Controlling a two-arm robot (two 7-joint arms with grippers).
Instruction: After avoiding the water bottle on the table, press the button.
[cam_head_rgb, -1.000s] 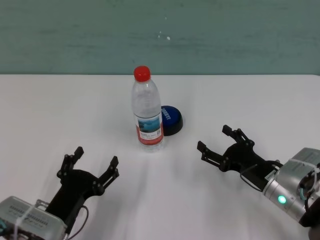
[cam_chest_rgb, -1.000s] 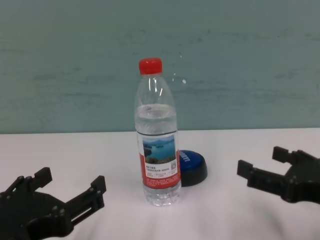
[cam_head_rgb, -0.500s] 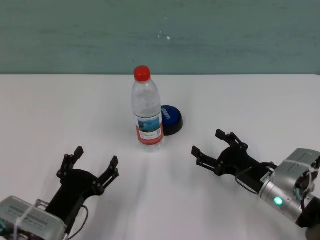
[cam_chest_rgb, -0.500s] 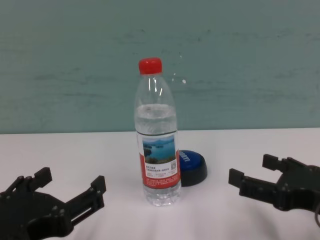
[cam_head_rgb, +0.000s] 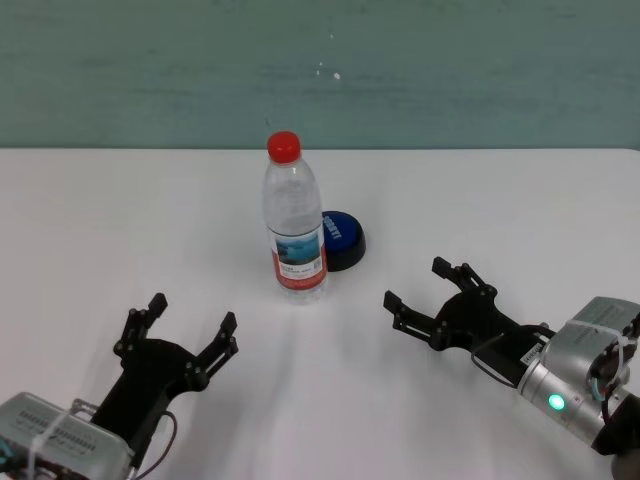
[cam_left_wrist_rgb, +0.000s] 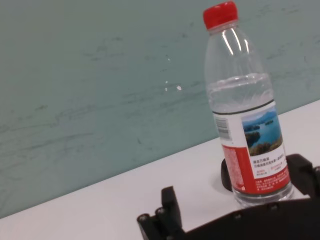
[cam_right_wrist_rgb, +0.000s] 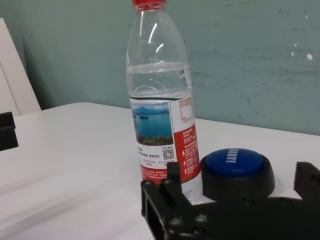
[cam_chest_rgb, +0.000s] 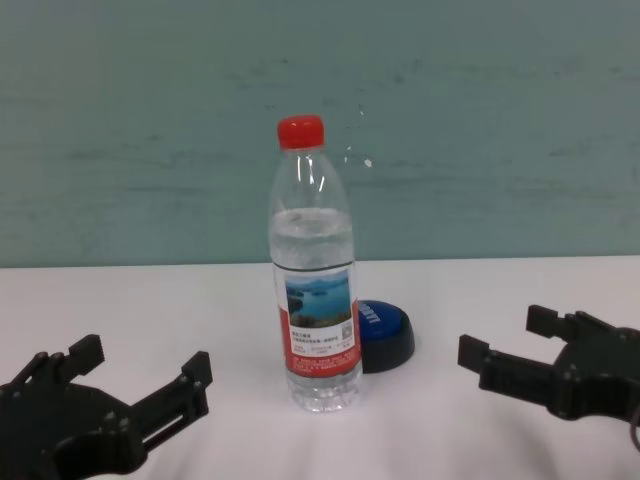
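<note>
**Right pincer drawn in toward bottle, then paused**

Compared with a second back: right pincer (cam_head_rgb: 428, 290) shifted leftward and nearer the bottle; over the last half second, next to no change. Left pincer (cam_head_rgb: 192, 323) unmoved throughout. Bottle and button in the same spots as before.

Nearest, at the front left of the surface (cam_head_rgb: 100, 220): left pincer, fingers spread wide, holding nothing, touching nothing, parked low.

At the front right, a little farther in: right pincer, likewise spread wide and empty, fingers aimed toward the bottle and button, apart from both. Hovering above the surface, not resting on it.

Farther, mid-surface: bottle (cam_head_rgb: 294, 217) upright, red cap on, part filled with water, label with lake photo and red band facing the robot. Well apart from both pincers.

Just behind the bottle and to its right: button (cam_head_rgb: 340, 238), blue dome on black base, partly hidden by the bottle from the chest view, close against it or touching; cannot tell which. Nothing on the button.

Beyond: teal wall (cam_head_rgb: 450, 70).
</note>
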